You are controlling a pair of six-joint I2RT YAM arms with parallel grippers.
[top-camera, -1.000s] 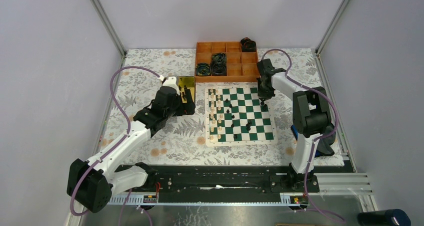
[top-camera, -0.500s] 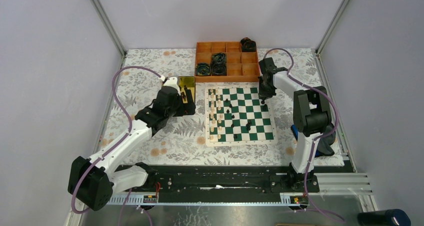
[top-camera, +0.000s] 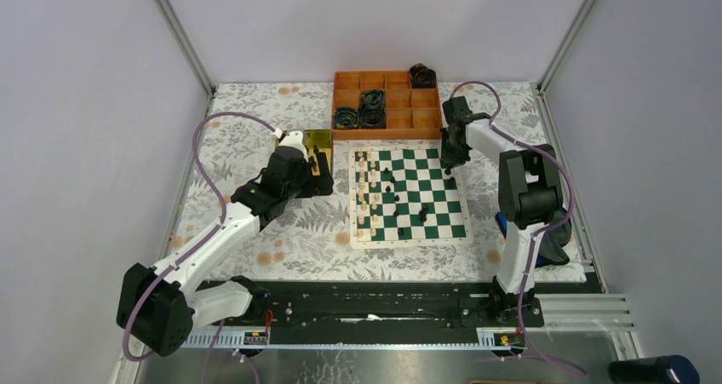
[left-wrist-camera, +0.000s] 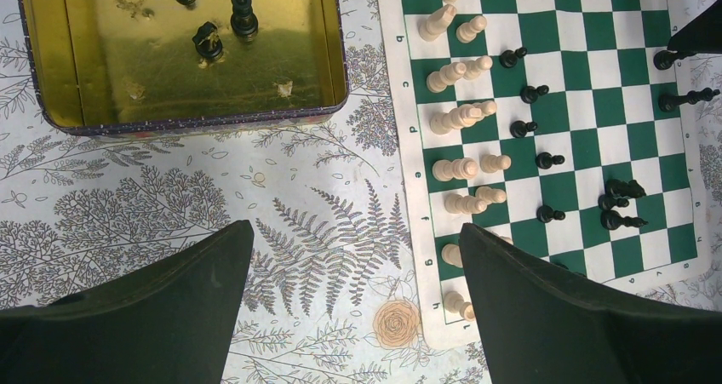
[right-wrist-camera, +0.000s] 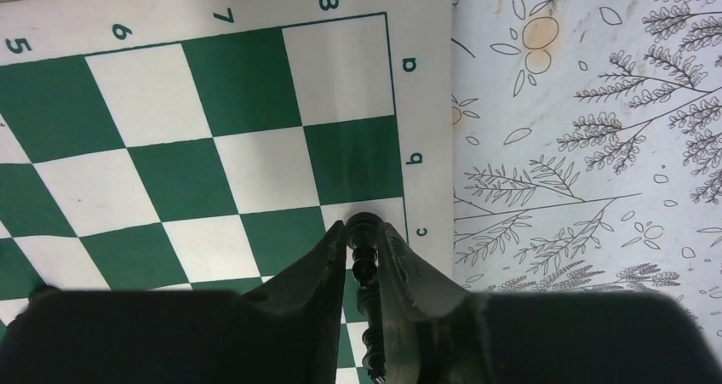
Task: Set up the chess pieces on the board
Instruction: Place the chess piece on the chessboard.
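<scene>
Right claw [right-wrist-camera: 362, 231]: jaws narrow, flanking slim black chess piece [right-wrist-camera: 363, 260] at the lettered border of green-and-white chessboard mat [right-wrist-camera: 247, 77]. Piece's base hidden and grip unclear. Bare squares beside it. Left claw [left-wrist-camera: 353, 231] gaping and empty above floral tablecloth [left-wrist-camera: 170, 197], between mat and cropped shiny yellow tin [left-wrist-camera: 170, 125].

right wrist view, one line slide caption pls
A black chess piece sits between the fingers of the right claw at the board edge, beside the letter c.
</scene>
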